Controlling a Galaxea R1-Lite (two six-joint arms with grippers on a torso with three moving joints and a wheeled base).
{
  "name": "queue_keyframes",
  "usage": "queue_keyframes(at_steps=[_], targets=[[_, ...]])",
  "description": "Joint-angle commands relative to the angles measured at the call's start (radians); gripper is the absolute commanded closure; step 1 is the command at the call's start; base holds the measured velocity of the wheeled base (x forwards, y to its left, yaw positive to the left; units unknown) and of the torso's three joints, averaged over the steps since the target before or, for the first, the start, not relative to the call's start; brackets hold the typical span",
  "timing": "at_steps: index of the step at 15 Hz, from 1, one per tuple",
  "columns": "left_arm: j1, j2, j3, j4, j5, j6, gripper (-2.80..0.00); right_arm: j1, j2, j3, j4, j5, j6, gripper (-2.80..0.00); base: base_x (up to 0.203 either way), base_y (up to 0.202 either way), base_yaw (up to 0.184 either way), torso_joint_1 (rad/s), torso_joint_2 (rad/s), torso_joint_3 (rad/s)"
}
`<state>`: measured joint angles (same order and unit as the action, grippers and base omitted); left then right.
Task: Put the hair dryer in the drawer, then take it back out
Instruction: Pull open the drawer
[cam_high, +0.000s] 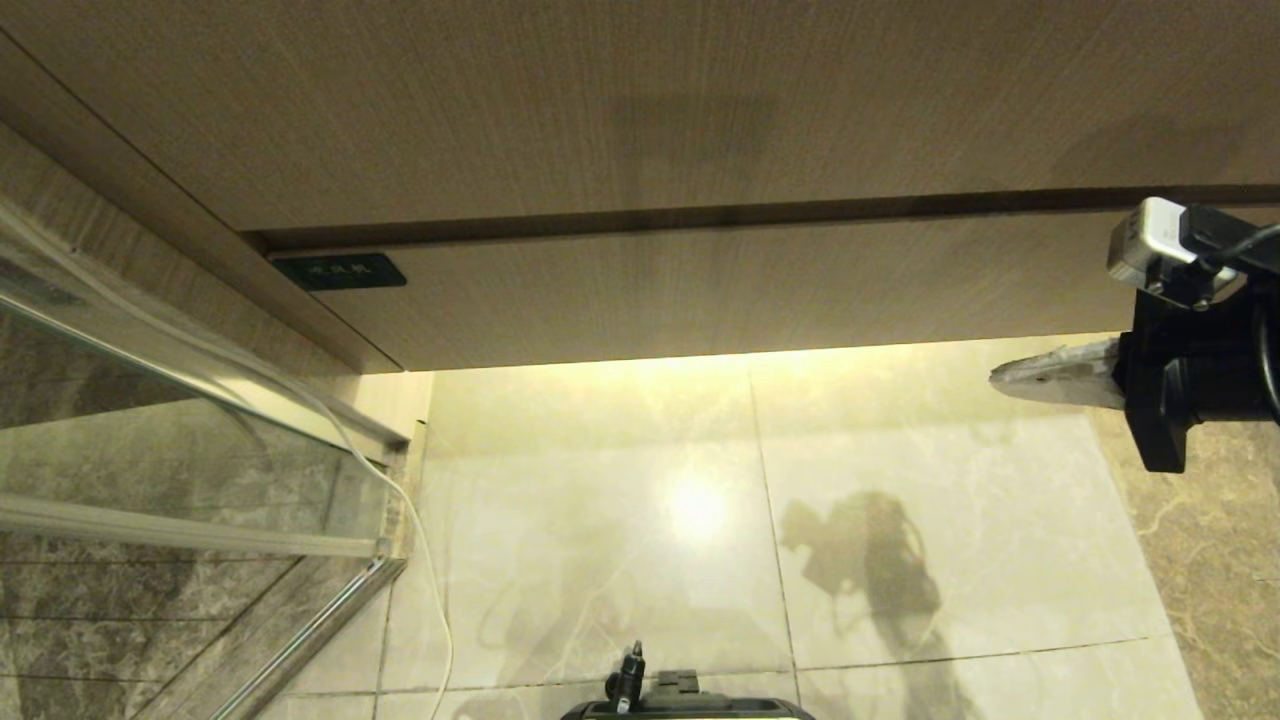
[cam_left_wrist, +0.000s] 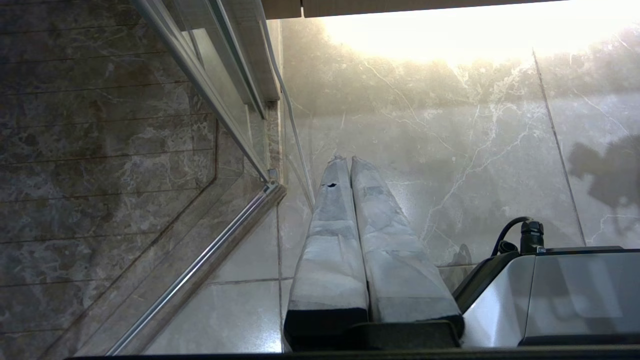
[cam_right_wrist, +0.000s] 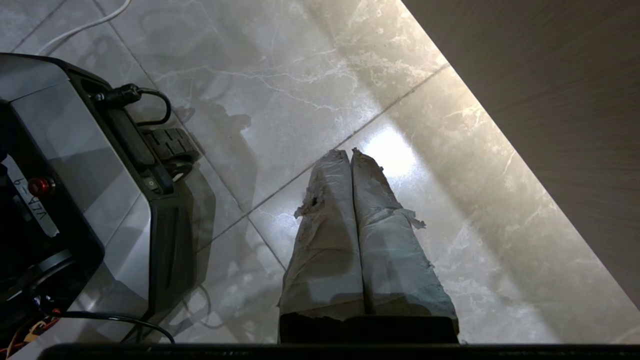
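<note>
Oddly, the hair dryer appeared in none of the three views, so its place could not be told; by its kind it would likely be light and hard-shelled, a little slick, with a loose cord apt to trail, and best taken round the handle or barrel — a judgement only. The drawer (cam_high: 720, 290) sat closed, its plain wood-grain front flush beneath the taller panel (cam_high: 560, 100) and above the pale marble floor (cam_high: 600, 480). The right gripper (cam_high: 1000, 378) reached in from the right edge of the head view, near the drawer's lower edge, its taped fingers pressed together and holding nothing. The right wrist view confirmed those fingers (cam_right_wrist: 325, 230) shut over bare tile, with the robot's base (cam_right_wrist: 75, 165) beside them. Only the left wrist view showed the left gripper (cam_left_wrist: 345, 162) — likewise closed and empty, hanging low by the glass shower door (cam_left_wrist: 220, 100).
</note>
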<state>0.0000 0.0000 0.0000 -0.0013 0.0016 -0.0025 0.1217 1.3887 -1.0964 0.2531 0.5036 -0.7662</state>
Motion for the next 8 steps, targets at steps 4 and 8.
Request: queue_keyframes(at_steps=[4, 8], targets=[[0.0, -0.001, 0.002, 0.0, 0.0, -0.001, 0.0, 0.004, 0.027, 0.005, -0.003, 0.0, -0.01, 0.0, 0.0, 0.0, 0.0, 0.0, 0.0, 0.0], [0.0, -0.002, 0.002, 0.0, 0.0, -0.001, 0.0, 0.052, 0.055, -0.006, -0.041, -0.009, -0.018, -2.8, 0.0, 0.0, 0.0, 0.0, 0.0, 0.0]])
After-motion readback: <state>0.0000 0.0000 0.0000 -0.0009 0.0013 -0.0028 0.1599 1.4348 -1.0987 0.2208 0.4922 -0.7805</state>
